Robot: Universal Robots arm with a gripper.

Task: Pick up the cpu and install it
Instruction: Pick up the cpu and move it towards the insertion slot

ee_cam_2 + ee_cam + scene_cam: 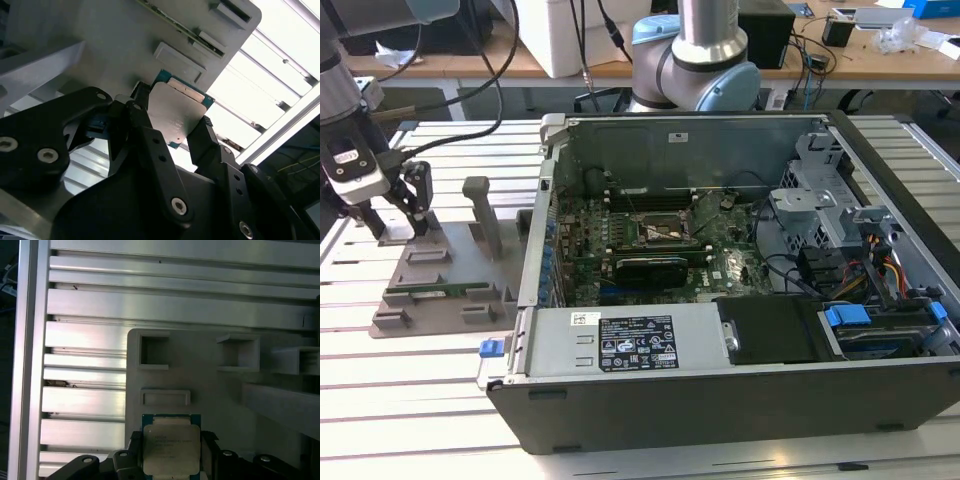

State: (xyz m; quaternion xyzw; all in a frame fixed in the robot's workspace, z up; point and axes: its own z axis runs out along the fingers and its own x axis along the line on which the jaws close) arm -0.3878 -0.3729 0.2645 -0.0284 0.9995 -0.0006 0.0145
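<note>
End effector (171, 117) is clamped on the cpu (171, 449), fingers pinching two opposite edges, low over the grey fixture tray (430, 290). In the exterior view that tray lies on the slatted worktop (420, 400) at nine o'clock from the open computer case (720, 400). Here's the worry: it's a thin edge grip on a slick metal lid, so any tilt or snag on the tray's nest could twist the chip loose. And a skewed chip reaching the socket (665, 232) risks bent contacts.
</note>
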